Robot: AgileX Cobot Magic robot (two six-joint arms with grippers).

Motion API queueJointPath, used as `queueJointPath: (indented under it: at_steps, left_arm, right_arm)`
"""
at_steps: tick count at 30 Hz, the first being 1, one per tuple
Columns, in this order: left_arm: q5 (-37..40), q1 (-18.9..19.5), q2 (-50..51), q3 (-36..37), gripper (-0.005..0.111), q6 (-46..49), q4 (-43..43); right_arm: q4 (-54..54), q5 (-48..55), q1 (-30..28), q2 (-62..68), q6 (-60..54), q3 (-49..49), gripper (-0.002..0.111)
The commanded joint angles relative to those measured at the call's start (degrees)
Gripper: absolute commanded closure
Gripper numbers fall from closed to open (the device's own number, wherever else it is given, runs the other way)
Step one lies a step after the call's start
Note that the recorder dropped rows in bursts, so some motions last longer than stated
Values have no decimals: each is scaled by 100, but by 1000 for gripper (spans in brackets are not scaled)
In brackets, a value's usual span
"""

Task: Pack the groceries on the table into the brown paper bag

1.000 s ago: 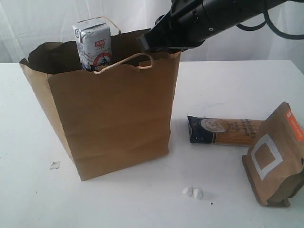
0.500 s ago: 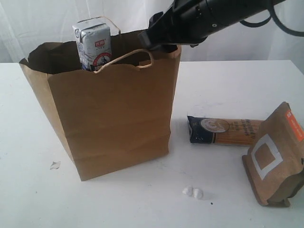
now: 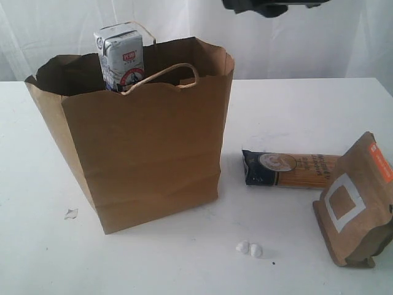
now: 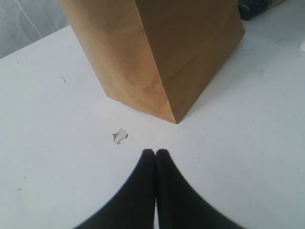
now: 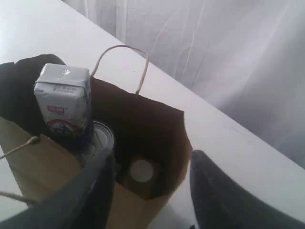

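The brown paper bag [image 3: 141, 153] stands upright on the table [image 3: 295, 110]. A white-blue carton [image 3: 120, 58] sticks out of its mouth. In the right wrist view the carton [image 5: 64, 102], a pull-tab can [image 5: 102, 136] and the white cap of a bottle [image 5: 141, 171] sit inside the bag [image 5: 164, 124]. My right gripper [image 5: 152, 158] hangs open and empty above the bag's mouth. The dark-blue spaghetti packet [image 3: 288, 170] and the brown pouch [image 3: 356, 203] lie on the table right of the bag. My left gripper [image 4: 155, 151] is shut and empty, well above the table near the bag's corner [image 4: 172, 114].
Two small white crumbs [image 3: 249, 249] lie in front of the spaghetti packet. A paper scrap [image 3: 71, 214] lies left of the bag. Only a dark part of the right arm [image 3: 270, 6] shows at the top edge.
The right arm has lifted from the bag's rim up to the top edge of the exterior view. Bag, carton, packet and pouch have not moved.
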Motion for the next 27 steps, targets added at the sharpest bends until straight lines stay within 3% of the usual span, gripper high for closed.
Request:
queueJointPath:
  at_steps: [1, 19, 27]
  left_arm:
    - [4, -3, -23, 23, 106, -10, -19]
    - [4, -3, -23, 23, 106, -10, -19]
    - [4, -3, -23, 23, 106, -10, -19]
  right_arm:
    - [-421, 76, -7, -667, 299, 309, 62]
    - [-470, 1034, -7, -2383, 916, 1864, 62]
    - [-459, 1750, -7, -2318, 1004, 2562, 62]
